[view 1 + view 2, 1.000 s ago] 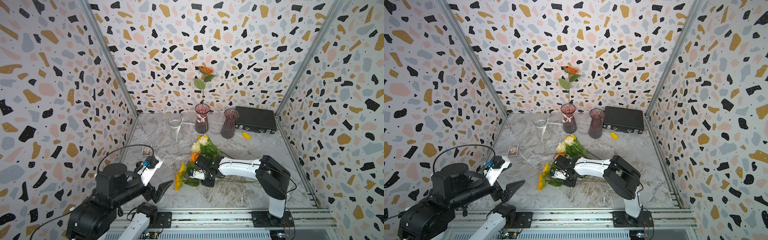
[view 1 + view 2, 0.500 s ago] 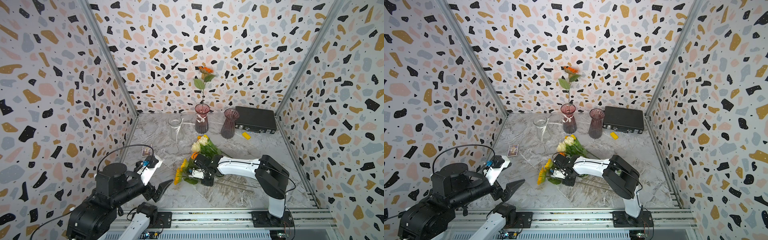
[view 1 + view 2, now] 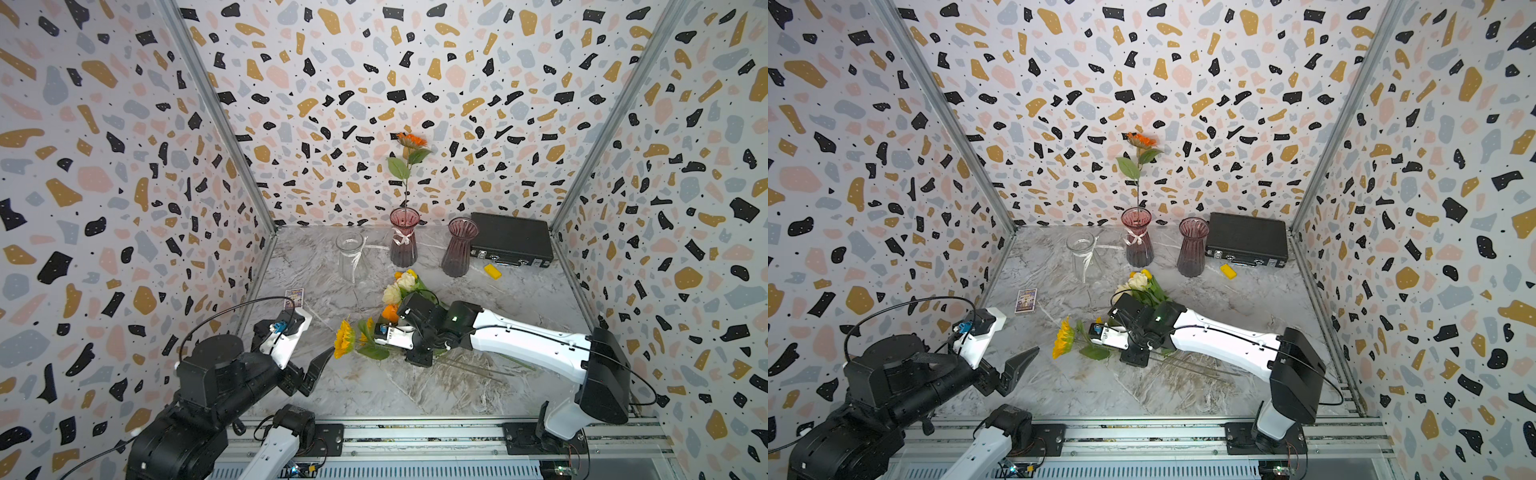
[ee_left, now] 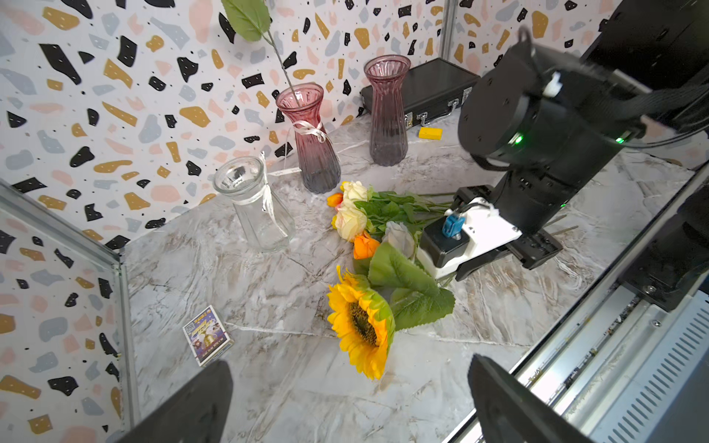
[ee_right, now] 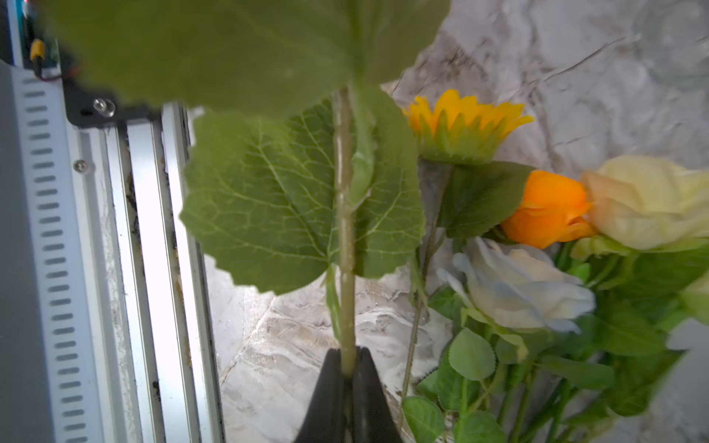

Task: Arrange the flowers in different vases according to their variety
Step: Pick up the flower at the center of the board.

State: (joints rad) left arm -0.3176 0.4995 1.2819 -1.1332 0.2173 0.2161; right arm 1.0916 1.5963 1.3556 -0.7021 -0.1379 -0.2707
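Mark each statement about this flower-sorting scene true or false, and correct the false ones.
1. The left gripper is open and empty. True.
2. All three vases are empty. False: the pink vase with the ribbon bow holds an orange flower.
3. The right gripper is shut on a green stem. True.
4. One vase lies on its side. False: the clear vase, the plain pink vase and the bowed one all stand upright.
5. A small yellow block lies near the black case. True.
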